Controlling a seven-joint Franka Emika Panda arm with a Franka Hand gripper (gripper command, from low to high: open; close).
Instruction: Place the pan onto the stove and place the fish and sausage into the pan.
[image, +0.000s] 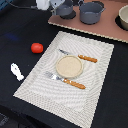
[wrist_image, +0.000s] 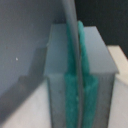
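The small dark pan (image: 64, 9) is at the left end of the pinkish-brown stove (image: 107, 29), at the back of the exterior view. My gripper (image: 54, 6) is at the pan's left side. In the wrist view my gripper (wrist_image: 73, 31) is shut, its teal pads (wrist_image: 86, 95) pressed on a thin dark edge of the pan (wrist_image: 71, 50). I cannot tell whether the pan rests on the stove or hangs just above it. The white fish (image: 16, 71) lies on the dark table at the exterior view's left. The red sausage (image: 37, 47) lies behind the fish.
A larger grey pot (image: 91, 12) stands on the stove, right of the pan. A pale bowl (image: 123, 18) is at the stove's right end. A woven placemat (image: 95, 95) holds a tan plate (image: 69, 66) and orange-handled cutlery (image: 88, 59).
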